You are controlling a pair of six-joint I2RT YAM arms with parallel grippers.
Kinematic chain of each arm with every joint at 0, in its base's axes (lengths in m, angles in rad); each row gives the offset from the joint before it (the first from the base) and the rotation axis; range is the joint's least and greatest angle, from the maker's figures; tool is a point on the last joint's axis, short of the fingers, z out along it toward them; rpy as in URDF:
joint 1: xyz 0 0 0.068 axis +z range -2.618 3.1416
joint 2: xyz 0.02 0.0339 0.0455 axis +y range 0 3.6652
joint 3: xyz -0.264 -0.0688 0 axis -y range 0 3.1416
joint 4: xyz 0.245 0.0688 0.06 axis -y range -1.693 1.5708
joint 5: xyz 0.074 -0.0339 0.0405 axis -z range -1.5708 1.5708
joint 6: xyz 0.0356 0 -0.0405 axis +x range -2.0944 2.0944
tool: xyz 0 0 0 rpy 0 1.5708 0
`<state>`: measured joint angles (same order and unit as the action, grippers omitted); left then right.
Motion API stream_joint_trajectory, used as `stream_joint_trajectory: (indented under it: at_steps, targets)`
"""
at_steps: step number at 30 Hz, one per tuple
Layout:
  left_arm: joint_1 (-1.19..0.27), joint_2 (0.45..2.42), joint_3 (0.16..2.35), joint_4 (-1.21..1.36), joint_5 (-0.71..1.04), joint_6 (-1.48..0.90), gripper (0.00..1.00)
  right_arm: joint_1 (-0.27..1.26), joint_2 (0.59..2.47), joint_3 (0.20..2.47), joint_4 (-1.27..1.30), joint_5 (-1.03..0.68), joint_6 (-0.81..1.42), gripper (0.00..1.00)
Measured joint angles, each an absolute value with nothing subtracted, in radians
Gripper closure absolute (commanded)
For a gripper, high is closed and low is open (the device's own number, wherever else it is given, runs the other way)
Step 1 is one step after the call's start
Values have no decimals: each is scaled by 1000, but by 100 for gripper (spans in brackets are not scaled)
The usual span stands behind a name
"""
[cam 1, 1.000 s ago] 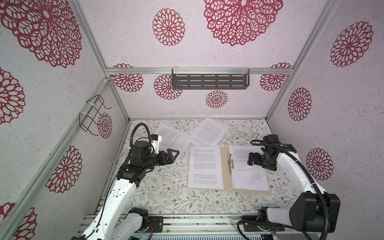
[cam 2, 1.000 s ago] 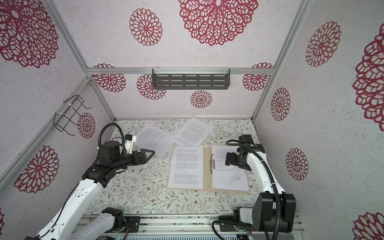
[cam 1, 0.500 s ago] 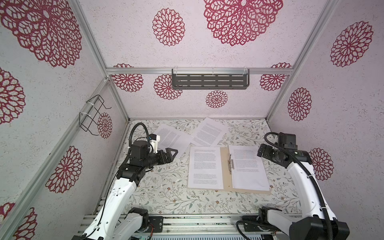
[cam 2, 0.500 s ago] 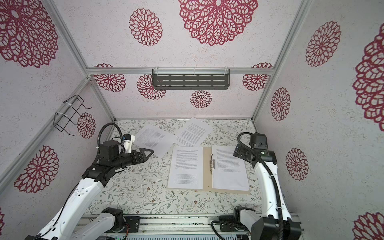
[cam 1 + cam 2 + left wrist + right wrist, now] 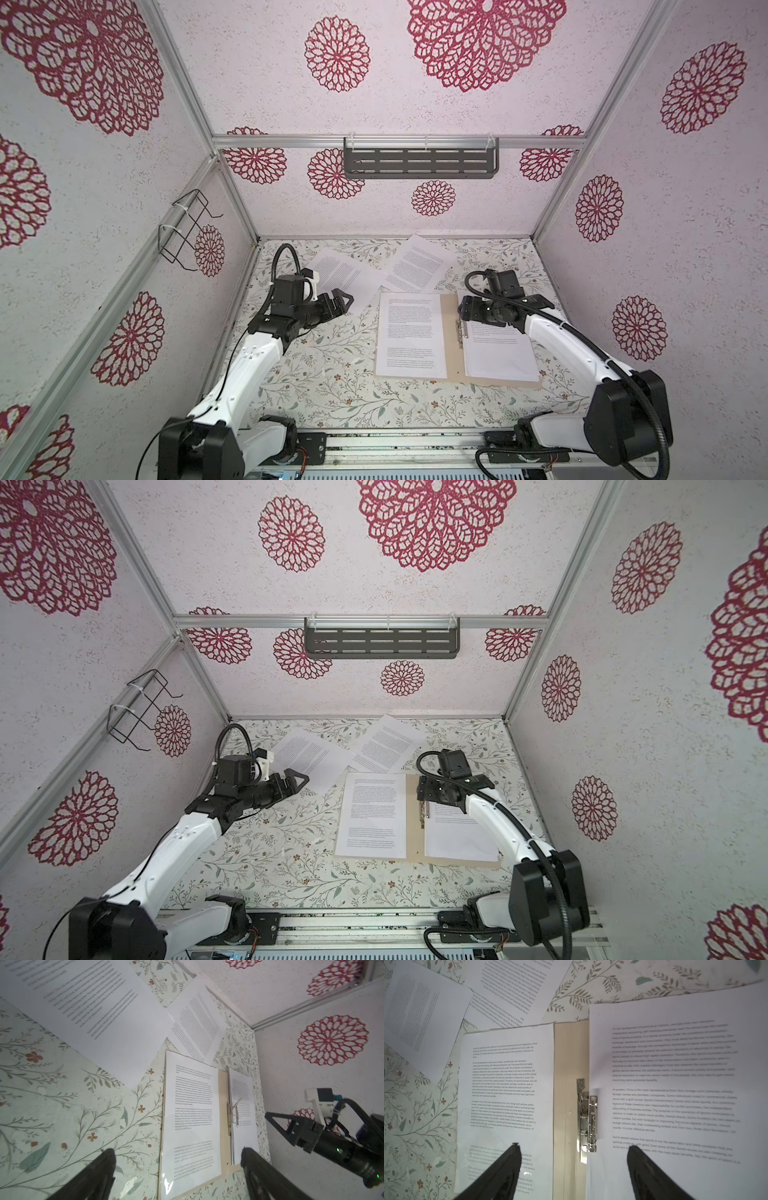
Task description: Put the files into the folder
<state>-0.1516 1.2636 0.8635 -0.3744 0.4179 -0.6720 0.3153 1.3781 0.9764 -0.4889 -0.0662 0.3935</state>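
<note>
The tan folder (image 5: pixel 451 332) (image 5: pixel 414 825) lies open on the floral table. One printed sheet (image 5: pixel 409 332) rests on its left leaf, and a stack of sheets (image 5: pixel 498 357) lies on its right leaf beside the metal fastener (image 5: pixel 586 1118). Two loose files (image 5: pixel 345 274) (image 5: pixel 419 266) lie behind the folder, overlapping at a corner. My left gripper (image 5: pixel 343 301) (image 5: pixel 177 1150) is open and empty, hovering at the near edge of the left loose sheet. My right gripper (image 5: pixel 462 312) (image 5: pixel 573 1146) is open above the folder's spine, its fingers straddling the fastener and holding nothing.
A grey slotted shelf (image 5: pixel 419 163) hangs on the back wall, and a wire rack (image 5: pixel 183 232) is on the left wall. Patterned walls close in three sides. A metal rail (image 5: pixel 374 440) with both arm bases runs along the front.
The right arm pulled out to the folder's right edge, then swung back in over the spine, and its jaws have narrowed slightly. The left arm has lowered a little and shifted slightly sideways.
</note>
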Motion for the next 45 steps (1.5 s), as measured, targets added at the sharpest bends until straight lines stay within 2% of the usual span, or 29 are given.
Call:
stream_joint_trajectory:
  at_steps: [7, 11, 14, 21, 25, 36, 45]
  targets:
    - [-152, 1647, 1094, -371, 386, -706, 3, 329, 1534, 1048, -489, 52, 383, 20]
    - [-157, 1771, 1195, -371, 387, -721, 3, 328, 1543, 1023, -472, 46, 369, 32]
    - [-161, 1826, 1252, -371, 388, -730, 3, 328, 1553, 992, -450, 22, 360, 46]
    - [-163, 1840, 1280, -373, 400, -730, 2, 328, 1621, 972, -427, 10, 350, 50]
    - [-163, 1840, 1280, -381, 403, -727, 3, 328, 1654, 972, -418, 4, 340, 67]
    - [-158, 1840, 1277, -379, 406, -726, 3, 328, 1657, 976, -416, -6, 329, 83]
    - [-142, 1863, 1277, -379, 410, -727, 3, 265, 1731, 1074, -418, -49, 307, 85]
